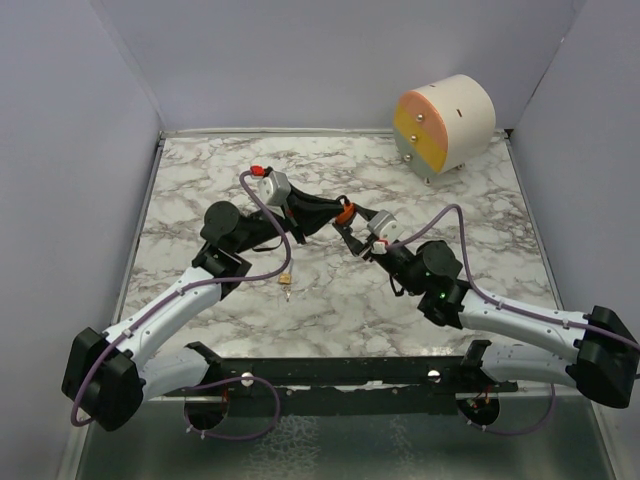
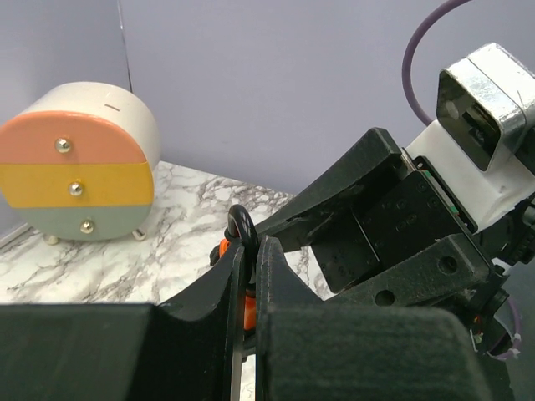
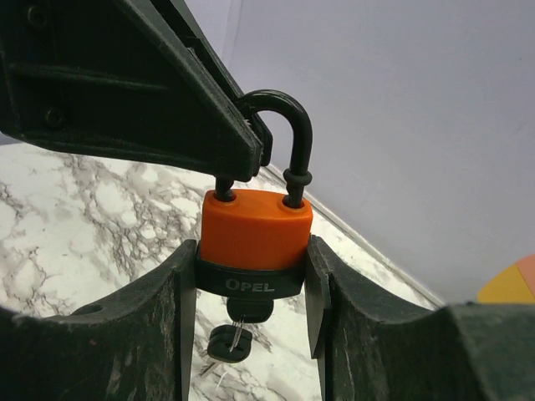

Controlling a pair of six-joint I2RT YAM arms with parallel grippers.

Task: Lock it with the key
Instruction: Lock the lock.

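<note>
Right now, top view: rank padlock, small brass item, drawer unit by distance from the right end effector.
1. padlock, clamped in the right end effector, mid-table.
2. small brass item, lying near-left of it.
3. drawer unit, far right corner.

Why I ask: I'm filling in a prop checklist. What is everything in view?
padlock: one, orange body with black shackle, held between the two pincers over mid table
keys: at least two, black heads, one stuck in the padlock's underside, the rest hanging from it on a ring
small item: one, tan, lying on the table near the left arm; too small to identify
drawer unit: one, cream drum with pink, yellow and grey-green fronts, far right corner
table: one, white-grey marble, under everything
left pincer: one, black, shut on the shackle
right pincer: one, black, clamped on the sides of the padlock body
</note>
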